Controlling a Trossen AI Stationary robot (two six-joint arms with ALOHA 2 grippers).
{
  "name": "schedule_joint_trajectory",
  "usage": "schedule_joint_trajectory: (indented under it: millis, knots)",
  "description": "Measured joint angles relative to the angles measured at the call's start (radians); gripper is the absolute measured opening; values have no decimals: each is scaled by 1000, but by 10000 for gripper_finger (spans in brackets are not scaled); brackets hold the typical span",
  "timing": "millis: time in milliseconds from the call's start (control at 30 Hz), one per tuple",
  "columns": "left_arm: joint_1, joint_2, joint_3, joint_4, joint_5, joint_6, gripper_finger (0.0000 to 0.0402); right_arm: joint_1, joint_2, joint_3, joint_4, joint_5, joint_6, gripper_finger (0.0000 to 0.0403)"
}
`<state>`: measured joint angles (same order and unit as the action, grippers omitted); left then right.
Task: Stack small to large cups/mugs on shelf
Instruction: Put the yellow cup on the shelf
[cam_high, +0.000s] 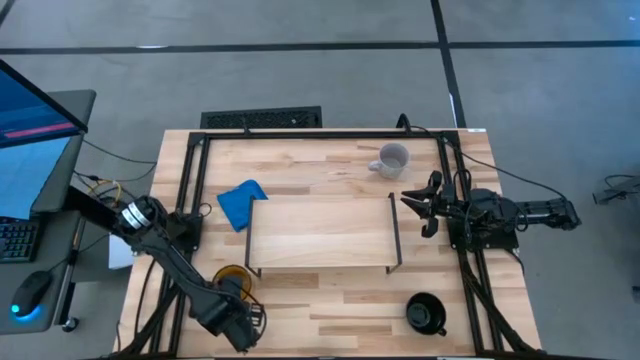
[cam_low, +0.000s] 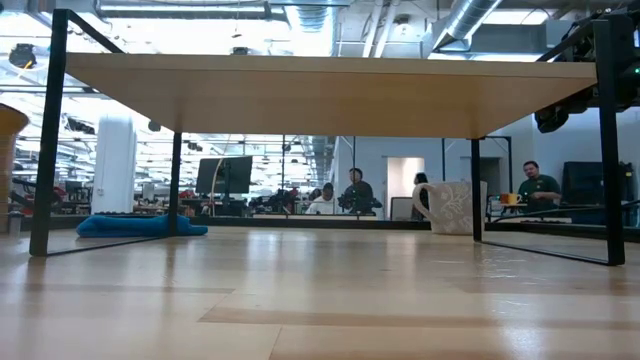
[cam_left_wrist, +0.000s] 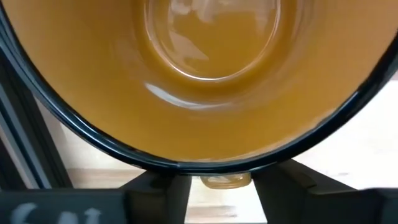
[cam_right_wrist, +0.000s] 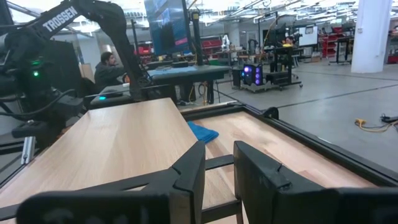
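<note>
The yellow-orange mug (cam_high: 232, 278) stands near the table's near left corner. It fills the left wrist view, open side toward the camera (cam_left_wrist: 205, 93), and shows at the low view's left edge (cam_low: 8, 160). My left gripper (cam_high: 238, 312) (cam_left_wrist: 221, 186) is at its near side, closing on it. The grey-white mug (cam_high: 392, 160) (cam_low: 450, 207) stands on its base behind the shelf (cam_high: 320, 232) (cam_low: 320, 95). The black mug (cam_high: 425, 312) stands on the table near the near right corner. My right gripper (cam_high: 412, 205) (cam_right_wrist: 219, 168) waits at the shelf's right end, fingers slightly apart. My left gripper has the yellow-orange mug's handle (cam_left_wrist: 224, 181) between its two fingers (cam_left_wrist: 168, 193), at the mug's near side. It comes from the near side, pointing almost straight down, and looks into the mug. Whether the mug's base is on the table cannot be told.
A blue cloth (cam_high: 241, 203) (cam_low: 140, 226) (cam_right_wrist: 202, 132) lies left of the shelf's far left corner. Black frame rails (cam_high: 190, 190) run along the table's left, right and far edges. The shelf's wire legs (cam_low: 45, 140) stand at its ends. People sit in the room beyond.
</note>
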<state>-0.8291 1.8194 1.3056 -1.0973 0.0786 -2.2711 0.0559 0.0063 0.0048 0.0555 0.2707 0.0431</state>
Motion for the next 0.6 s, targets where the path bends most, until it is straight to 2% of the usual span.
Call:
schedule_joint_trajectory:
  millis: [200,600]
  knots:
    - [-2,0,0,-21,-7,7,83,0,0,0,0,0,0,107]
    - [-1,-1,2,-43,4,10,82,0,0,0,0,0,0,107]
